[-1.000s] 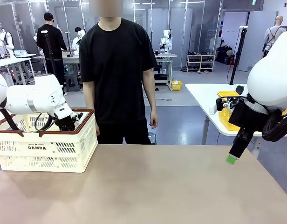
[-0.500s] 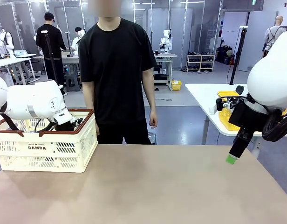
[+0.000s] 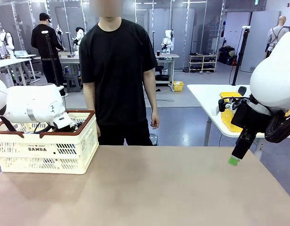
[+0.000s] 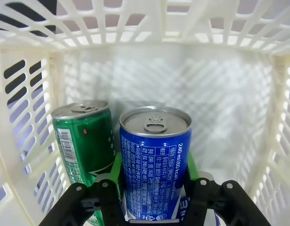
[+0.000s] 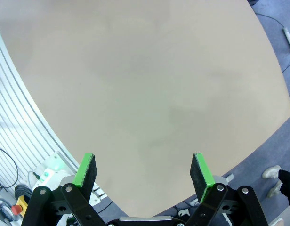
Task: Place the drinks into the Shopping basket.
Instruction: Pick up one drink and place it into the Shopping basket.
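In the left wrist view, a blue can (image 4: 154,160) stands upright between green pads, and my left gripper (image 4: 154,173) is shut on it inside the cream-white Shopping basket (image 4: 182,84). A green can (image 4: 84,139) stands upright right beside it, against the basket's slotted wall. In the front view the basket (image 3: 65,150) sits at the table's left, and my left arm (image 3: 36,104) reaches down into it, its fingers hidden by the wall. My right gripper (image 3: 234,160) hangs open over the table's right edge; its wrist view shows nothing between the fingers (image 5: 144,172).
A person in black (image 3: 119,70) stands at the far side of the table, arms down. The brown tabletop (image 3: 159,188) stretches bare from the basket to the right edge. A yellow mesh basket (image 3: 228,115) sits on a separate white table behind my right arm.
My left arm has sunk a little lower into the basket, so less of its wrist shows above the rim. The right arm has not moved.
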Robot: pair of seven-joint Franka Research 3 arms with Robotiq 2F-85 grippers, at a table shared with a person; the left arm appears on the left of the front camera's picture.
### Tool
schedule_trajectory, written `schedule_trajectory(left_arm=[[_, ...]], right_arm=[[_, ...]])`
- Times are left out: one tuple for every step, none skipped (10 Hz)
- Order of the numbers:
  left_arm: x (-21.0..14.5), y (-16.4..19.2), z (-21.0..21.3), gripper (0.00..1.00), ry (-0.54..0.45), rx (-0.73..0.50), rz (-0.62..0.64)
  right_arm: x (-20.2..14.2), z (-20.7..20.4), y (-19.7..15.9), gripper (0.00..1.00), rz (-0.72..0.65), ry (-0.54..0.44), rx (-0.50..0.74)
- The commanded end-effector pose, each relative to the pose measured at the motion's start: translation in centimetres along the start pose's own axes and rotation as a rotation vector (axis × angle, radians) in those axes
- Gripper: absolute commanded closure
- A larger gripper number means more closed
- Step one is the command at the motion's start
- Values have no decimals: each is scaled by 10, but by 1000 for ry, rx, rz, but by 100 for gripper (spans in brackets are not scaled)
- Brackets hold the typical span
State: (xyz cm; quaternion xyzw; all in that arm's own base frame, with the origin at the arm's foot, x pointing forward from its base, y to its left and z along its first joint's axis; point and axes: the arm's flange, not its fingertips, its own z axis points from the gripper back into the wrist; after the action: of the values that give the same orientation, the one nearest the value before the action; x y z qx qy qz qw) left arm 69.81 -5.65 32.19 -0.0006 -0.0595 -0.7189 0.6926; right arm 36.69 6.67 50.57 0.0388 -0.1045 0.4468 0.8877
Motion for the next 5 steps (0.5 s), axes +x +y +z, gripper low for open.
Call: schedule_trajectory(left_arm=[[-5,-8,2,43,9,17,11],[-6,-8,1,43,11,15,9],[-7,-9,-1,43,2,13,12],[-7,-10,-2,43,-1,7,12],[-7,-10,-1,40,-3,2,16]], right_arm=[[0,1,0,0,0,8,-4],[0,1,0,0,0,8,-4],[0,1,0,0,0,8,-4],[0,1,0,0,0,8,-4],[0,1,0,0,0,8,-4]])
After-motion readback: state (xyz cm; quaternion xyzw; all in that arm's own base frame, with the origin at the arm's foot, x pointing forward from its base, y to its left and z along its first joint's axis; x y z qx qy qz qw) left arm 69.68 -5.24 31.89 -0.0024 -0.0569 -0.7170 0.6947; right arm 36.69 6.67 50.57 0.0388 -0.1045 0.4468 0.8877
